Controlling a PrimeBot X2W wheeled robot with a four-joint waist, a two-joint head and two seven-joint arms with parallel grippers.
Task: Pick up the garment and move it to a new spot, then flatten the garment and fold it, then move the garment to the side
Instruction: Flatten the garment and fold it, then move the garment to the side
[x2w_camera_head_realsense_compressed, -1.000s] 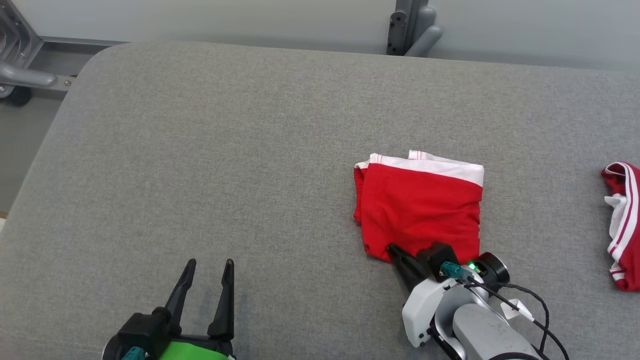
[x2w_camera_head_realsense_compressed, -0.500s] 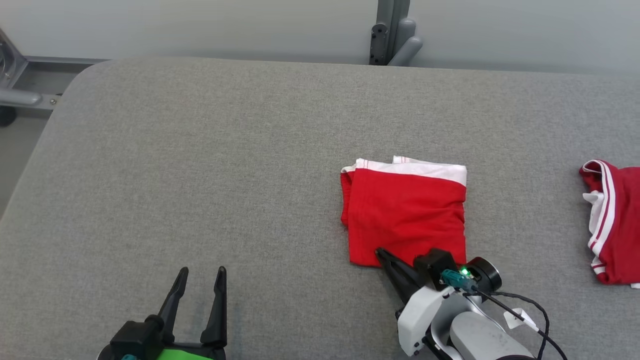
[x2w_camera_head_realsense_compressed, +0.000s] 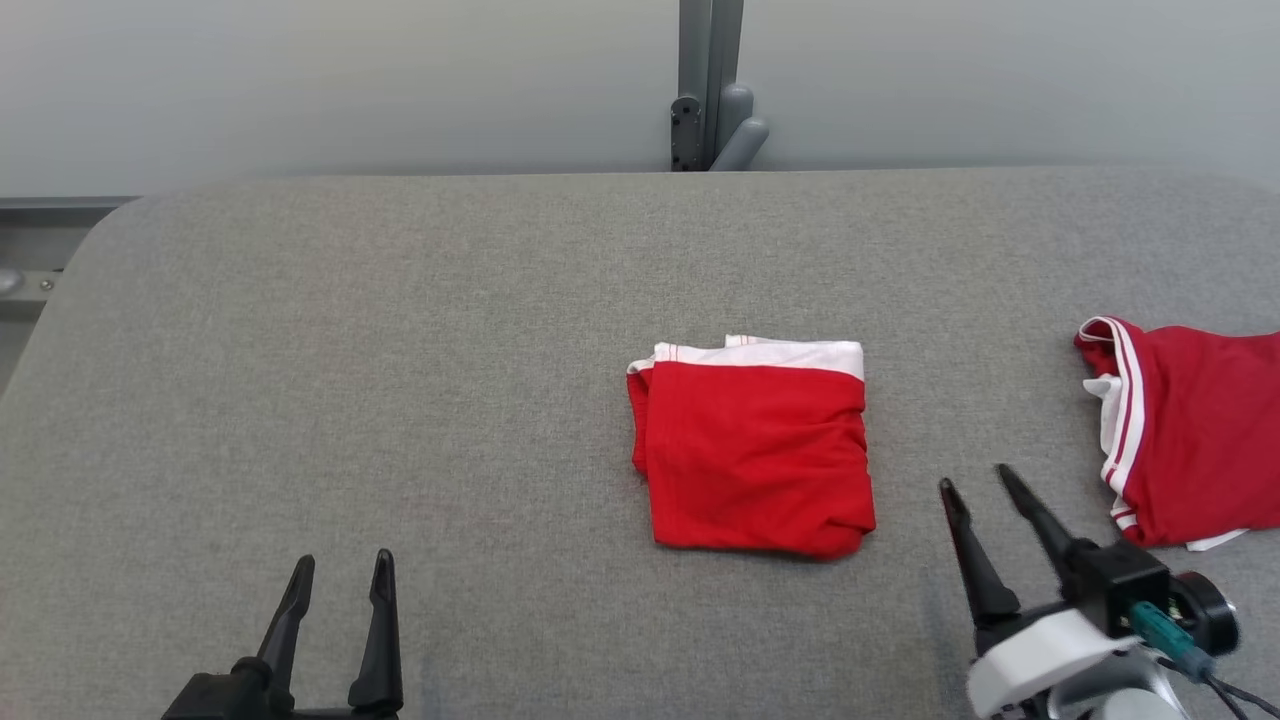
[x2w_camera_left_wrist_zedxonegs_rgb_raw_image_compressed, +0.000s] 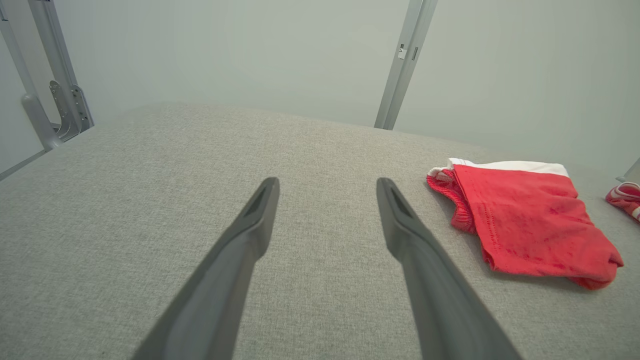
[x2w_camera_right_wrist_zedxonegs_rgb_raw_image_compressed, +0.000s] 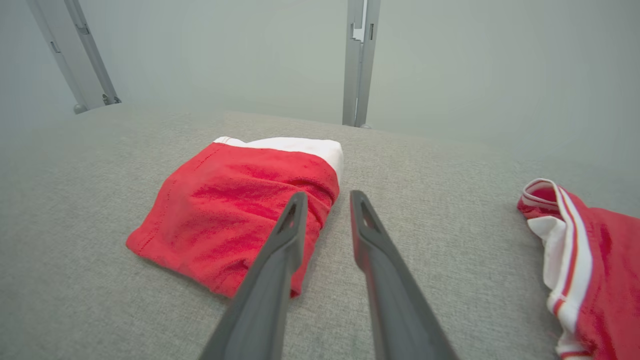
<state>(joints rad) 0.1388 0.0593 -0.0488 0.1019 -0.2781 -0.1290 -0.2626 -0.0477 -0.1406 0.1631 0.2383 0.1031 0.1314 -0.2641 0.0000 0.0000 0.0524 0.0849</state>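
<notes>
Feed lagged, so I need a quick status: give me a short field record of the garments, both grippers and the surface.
surface: gray, padded fabric
folded garment: red with white waistband, lying flat near the middle, held by nothing
second garment: red with white stripes, at the far right, partly out of frame
left gripper: open, empty, over bare surface at lower left
right gripper: open, empty, between the two garments, touching neither
stage: fold looks done

Garment (x2w_camera_head_realsense_compressed: 755, 455) just left of the right gripper (x2w_camera_head_realsense_compressed: 974, 478) fingers (x2w_camera_right_wrist_zedxonegs_rgb_raw_image_compressed: 270, 280) was soft red knit cloth, matt, w/ white band. Second garment (x2w_camera_head_realsense_compressed: 1190, 440), to their right: same matt red cloth, white trim. Pad (x2w_camera_head_realsense_compressed: 400, 350) under fingers of left gripper (x2w_camera_head_realsense_compressed: 344, 560) & right was grey woven fabric, coarse, matt. Fingers looked dark plastic, smooth, low sheen. Post (x2w_camera_head_realsense_compressed: 708, 90) beyond them was grey metal, satin; wall (x2w_camera_head_realsense_compressed: 300, 90) smooth, matt.
</notes>
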